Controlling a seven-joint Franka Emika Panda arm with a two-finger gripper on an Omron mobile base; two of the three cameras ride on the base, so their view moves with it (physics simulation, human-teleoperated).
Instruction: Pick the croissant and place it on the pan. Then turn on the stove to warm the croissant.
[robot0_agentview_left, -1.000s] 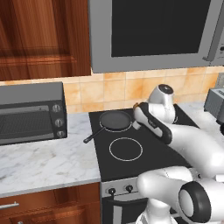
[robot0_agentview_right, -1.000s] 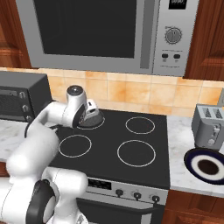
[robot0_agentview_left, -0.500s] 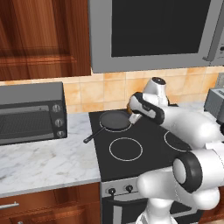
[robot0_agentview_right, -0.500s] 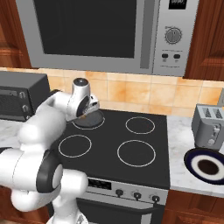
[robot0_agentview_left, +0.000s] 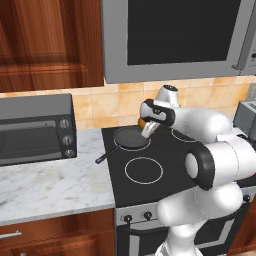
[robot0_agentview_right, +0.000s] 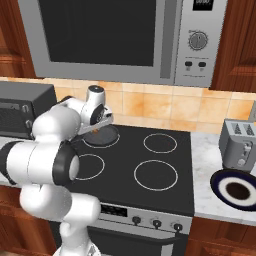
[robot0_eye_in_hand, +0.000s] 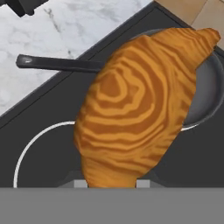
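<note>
The stove (robot0_agentview_left: 165, 165), a flat black glass top with white ring burners, sits between stretches of marbled bench (robot0_agentview_left: 45, 185). On its rear left burner rests the pan (robot0_agentview_left: 131, 137), round, black and shallow, its thin handle reaching out toward the bench. The end effector (robot0_agentview_left: 148, 129) pinches the croissant (robot0_eye_in_hand: 140, 105), a ridged orange-brown crescent, hanging over the pan's right rim. The carry step looks nearly done; next it likely needs lowering over the pan and releasing.
</note>
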